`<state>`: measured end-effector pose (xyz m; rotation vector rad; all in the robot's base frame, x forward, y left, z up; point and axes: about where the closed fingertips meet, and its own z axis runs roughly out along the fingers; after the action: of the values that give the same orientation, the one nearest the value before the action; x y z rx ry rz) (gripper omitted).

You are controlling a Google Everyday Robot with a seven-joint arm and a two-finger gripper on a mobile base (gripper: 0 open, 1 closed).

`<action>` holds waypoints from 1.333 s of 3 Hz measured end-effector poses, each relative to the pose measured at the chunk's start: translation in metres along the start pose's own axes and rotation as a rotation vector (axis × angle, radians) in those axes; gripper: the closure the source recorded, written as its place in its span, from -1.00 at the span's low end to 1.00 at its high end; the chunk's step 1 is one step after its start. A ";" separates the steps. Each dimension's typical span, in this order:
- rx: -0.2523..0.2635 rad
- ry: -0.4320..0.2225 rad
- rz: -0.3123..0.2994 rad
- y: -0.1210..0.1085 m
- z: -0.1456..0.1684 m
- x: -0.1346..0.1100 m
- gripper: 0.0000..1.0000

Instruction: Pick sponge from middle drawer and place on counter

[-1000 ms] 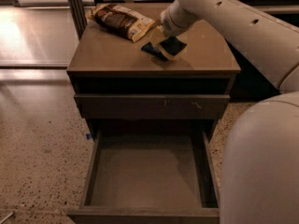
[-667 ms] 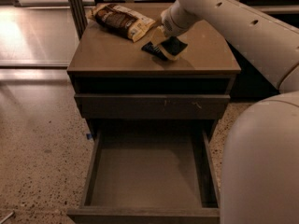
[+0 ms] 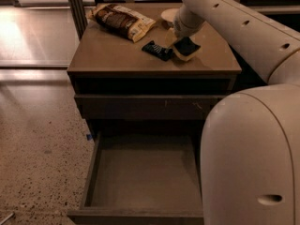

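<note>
With the gripper (image 3: 181, 33) at the sponge, low over the tabletop (image 3: 112, 55), its hold impossible to tell, a retreat while clamped would drag the sponge away.

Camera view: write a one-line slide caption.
Tool at the green-and-yellow sponge, its hold impossible to tell, low over the tan counter; grey-brown wooden drawer open below.
</note>
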<state>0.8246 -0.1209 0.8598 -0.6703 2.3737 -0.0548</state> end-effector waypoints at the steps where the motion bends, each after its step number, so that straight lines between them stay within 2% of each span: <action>1: 0.093 0.066 0.057 -0.048 0.001 0.017 1.00; 2: 0.150 0.118 0.104 -0.081 0.000 0.033 1.00; 3: 0.106 0.189 0.135 -0.085 0.007 0.052 1.00; 4: -0.025 0.217 0.150 -0.068 0.012 0.064 1.00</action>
<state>0.8209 -0.2085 0.8272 -0.5177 2.6310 -0.0338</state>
